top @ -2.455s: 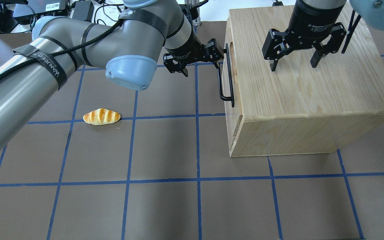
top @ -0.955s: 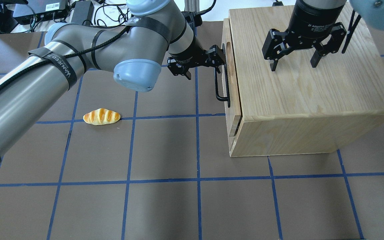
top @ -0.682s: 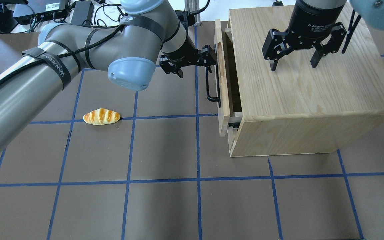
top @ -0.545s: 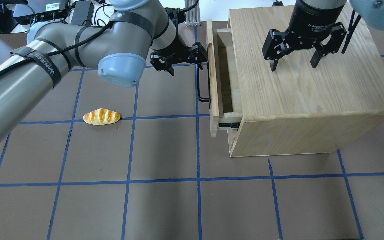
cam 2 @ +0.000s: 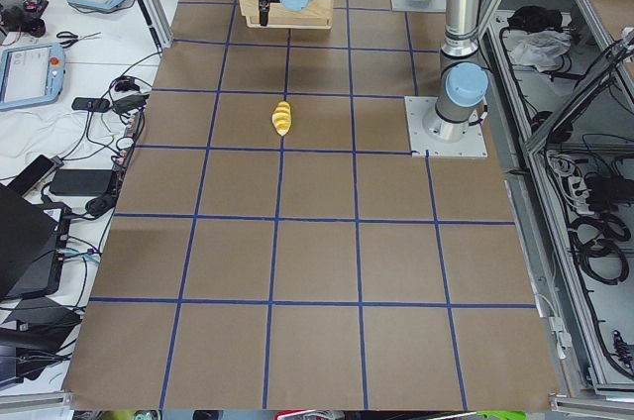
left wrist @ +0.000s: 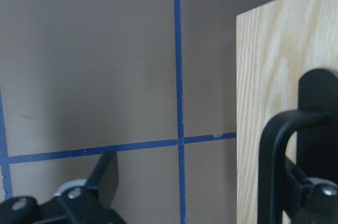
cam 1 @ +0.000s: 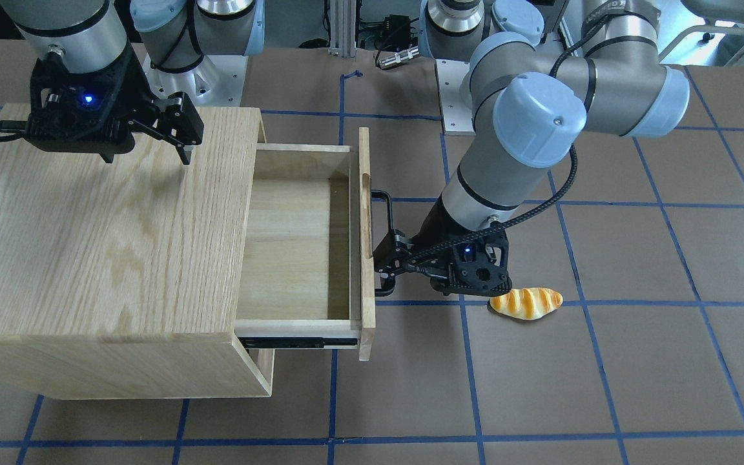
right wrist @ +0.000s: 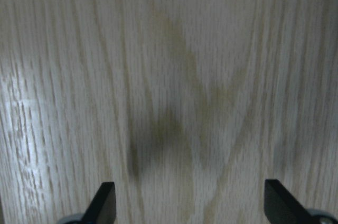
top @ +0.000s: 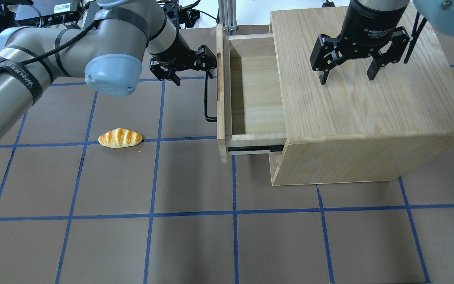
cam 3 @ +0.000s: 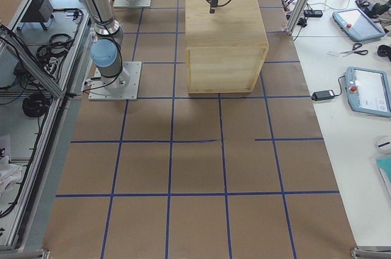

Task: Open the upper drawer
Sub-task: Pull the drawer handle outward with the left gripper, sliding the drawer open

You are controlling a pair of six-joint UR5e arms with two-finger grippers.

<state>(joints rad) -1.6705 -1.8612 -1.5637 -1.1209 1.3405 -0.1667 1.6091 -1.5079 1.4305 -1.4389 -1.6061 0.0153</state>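
Note:
The upper drawer (top: 254,90) stands pulled far out of the oak cabinet (top: 369,102), and its pale-wood inside is empty. Its front panel (cam 1: 365,239) carries a black bar handle (top: 207,98). My left gripper (top: 191,71) is open, with one finger hooked behind the handle and the other outside it. The left wrist view shows the handle (left wrist: 272,166) against the far finger (left wrist: 317,197). My right gripper (top: 347,77) is open and empty, just above the cabinet top (right wrist: 169,76).
A toy bread roll (top: 120,138) lies on the brown mat left of the drawer, close to my left wrist in the front view (cam 1: 526,302). The mat has a blue tape grid. Cables and electronics lie beyond the far edge.
My left gripper has moved left with its finger hooked on the handle, and the drawer has slid from nearly closed to far out. The right gripper has not moved.

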